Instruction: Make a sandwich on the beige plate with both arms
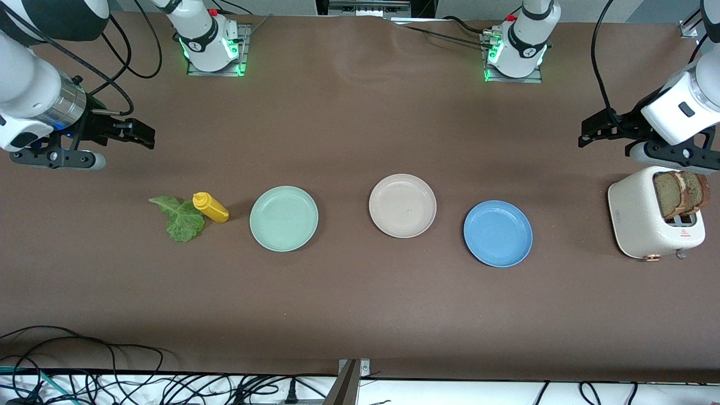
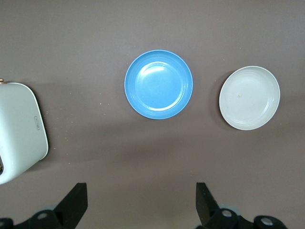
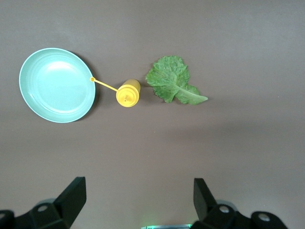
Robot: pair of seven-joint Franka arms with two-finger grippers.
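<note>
The beige plate [image 1: 402, 205] [image 2: 249, 98] lies bare at mid-table, and no sandwich is in view. Two brown bread slices [image 1: 680, 194] stand upright in a white toaster [image 1: 652, 219] [image 2: 19, 129] at the left arm's end. A green lettuce leaf [image 1: 179, 216] [image 3: 174, 86] lies flat on the table toward the right arm's end. My left gripper [image 1: 588, 133] [image 2: 141, 191] hangs open and empty in the air beside the toaster. Above the table near the lettuce, my right gripper [image 1: 147, 135] [image 3: 139, 186] is open and empty too.
A yellow squeeze bottle [image 1: 210, 207] [image 3: 128, 93] stands beside the lettuce. A mint-green plate [image 1: 284, 218] [image 3: 57, 85] sits between that bottle and the beige plate. A blue plate [image 1: 498, 233] [image 2: 158, 84] lies between the beige plate and the toaster. Cables run along the table's near edge.
</note>
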